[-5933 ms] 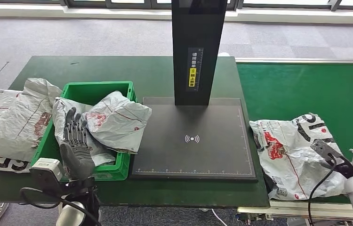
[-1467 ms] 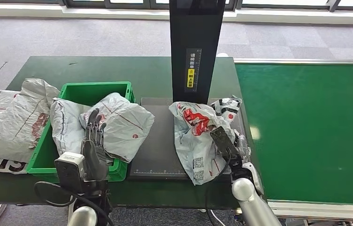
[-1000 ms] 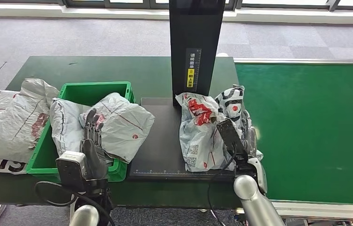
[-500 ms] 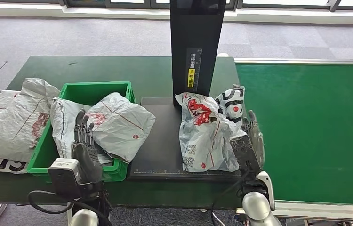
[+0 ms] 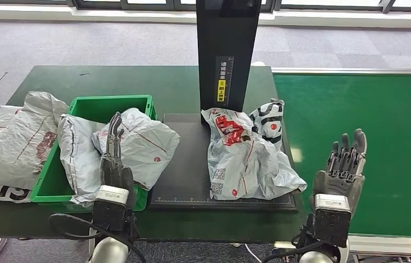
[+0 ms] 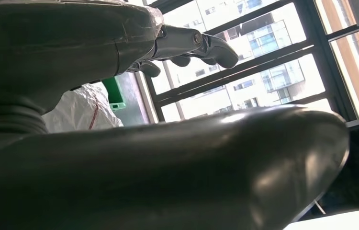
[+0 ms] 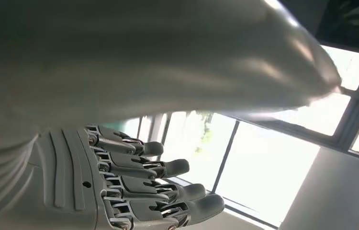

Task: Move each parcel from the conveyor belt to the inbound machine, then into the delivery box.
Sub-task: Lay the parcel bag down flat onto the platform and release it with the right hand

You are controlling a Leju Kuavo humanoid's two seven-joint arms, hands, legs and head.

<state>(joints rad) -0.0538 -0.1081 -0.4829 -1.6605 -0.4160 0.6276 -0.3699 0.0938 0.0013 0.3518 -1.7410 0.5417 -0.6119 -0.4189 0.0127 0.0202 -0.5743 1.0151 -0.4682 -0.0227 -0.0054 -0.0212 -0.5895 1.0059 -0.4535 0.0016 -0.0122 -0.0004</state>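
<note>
The right hand (image 5: 341, 167) hangs over the green conveyor belt (image 5: 367, 142) with fingers spread and nothing in it, just beside the crumpled grey parcel (image 5: 244, 156) lying on the black inbound machine (image 5: 189, 164). The left hand (image 5: 114, 156) is raised edge-on with fingers straight and holding nothing, at the green delivery box (image 5: 102, 107), where two more parcels (image 5: 137, 142) sit inside.

The left hand (image 6: 120, 110) is filling most of the left wrist view, hiding all but a corner of a white parcel (image 6: 83, 109) and the green box (image 6: 114, 91). The right hand (image 7: 134, 143) is blocking the right wrist view likewise. The parcel (image 5: 3, 148) beside the box is running off the head view's edge. Label print on the scanner post (image 5: 222, 79) is reading too small.
</note>
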